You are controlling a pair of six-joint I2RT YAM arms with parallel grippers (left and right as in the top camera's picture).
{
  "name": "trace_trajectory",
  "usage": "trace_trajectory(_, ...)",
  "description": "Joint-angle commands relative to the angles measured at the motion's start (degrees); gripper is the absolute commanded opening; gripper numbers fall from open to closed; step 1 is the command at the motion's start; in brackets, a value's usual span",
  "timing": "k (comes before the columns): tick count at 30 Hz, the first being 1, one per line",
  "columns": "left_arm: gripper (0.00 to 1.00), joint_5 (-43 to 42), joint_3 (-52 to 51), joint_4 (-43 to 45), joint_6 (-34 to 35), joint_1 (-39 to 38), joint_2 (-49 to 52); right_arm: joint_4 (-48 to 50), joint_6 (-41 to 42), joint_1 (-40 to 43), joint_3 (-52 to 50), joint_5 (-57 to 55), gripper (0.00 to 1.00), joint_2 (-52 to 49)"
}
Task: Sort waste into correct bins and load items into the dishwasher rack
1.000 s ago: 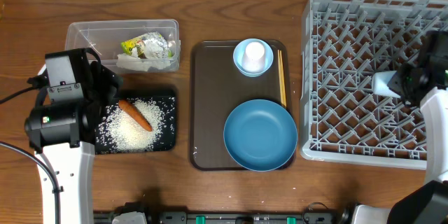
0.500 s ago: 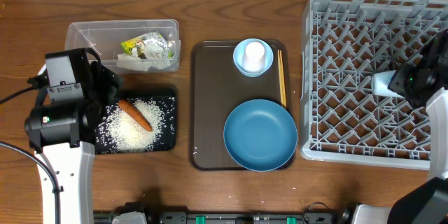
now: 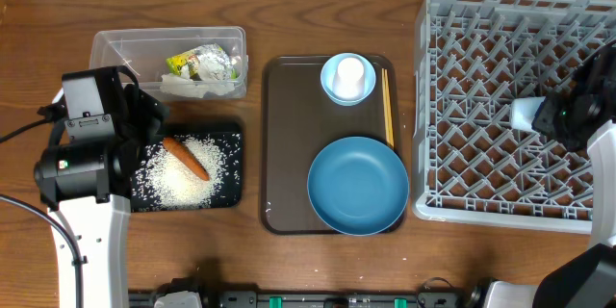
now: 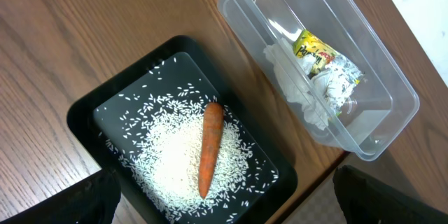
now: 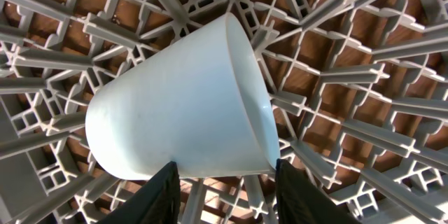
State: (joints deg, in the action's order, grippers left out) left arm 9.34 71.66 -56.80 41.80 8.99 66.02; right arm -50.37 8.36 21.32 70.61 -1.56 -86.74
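My right gripper (image 5: 227, 196) is shut on the pale-blue cup (image 5: 182, 98), which lies tilted on its side just above the pegs of the grey dishwasher rack (image 3: 481, 58), towards its right side (image 3: 527, 114). My left gripper (image 4: 231, 213) hangs open over the black tray (image 3: 234, 199), where the carrot (image 4: 208, 147) lies on loose rice (image 4: 168, 154). The clear tub (image 3: 106, 48) holds the tissue (image 3: 192, 85) and the yellow-green wrapper (image 3: 200, 62). The large dark-blue bowl (image 3: 358, 185), the small light-blue bowl (image 3: 330, 89) with the white cup (image 3: 348, 75) in it, and the chopsticks (image 3: 388, 106) sit on the brown tray.
The brown serving tray (image 3: 289, 154) lies between the bins and the rack. The rack's near wall (image 3: 481, 214) stands close to the tray's right edge. Both arm bases rise from the table's front corners.
The right gripper has shifted very slightly over the rack with the cup still in it. The left arm has not moved.
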Motion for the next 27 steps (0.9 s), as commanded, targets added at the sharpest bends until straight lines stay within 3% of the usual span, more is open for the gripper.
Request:
trace_trajectory(1, 0.99, 0.1, 0.1, -0.2, 0.1, 0.4, 0.2, -0.4, 1.9, -0.2, -0.6, 0.7, 0.42, 1.3)
trace_trajectory(8, 0.99, 0.1, 0.1, -0.2, 0.1, 0.4, 0.2, 0.5, 2.3, -0.1, -0.6, -3.6, 0.49, 3.4)
trace_trajectory(18, 0.99, 0.1, 0.1, -0.2, 0.1, 0.4, 0.2, 3.4, 2.1, 0.5, -0.7, -7.6, 0.49, 3.4)
trace_trajectory(27, 0.99, 0.1, 0.1, -0.2, 0.1, 0.4, 0.2, 9.3, -4.2, 0.5, -4.9, -1.8, 0.50, 3.1)
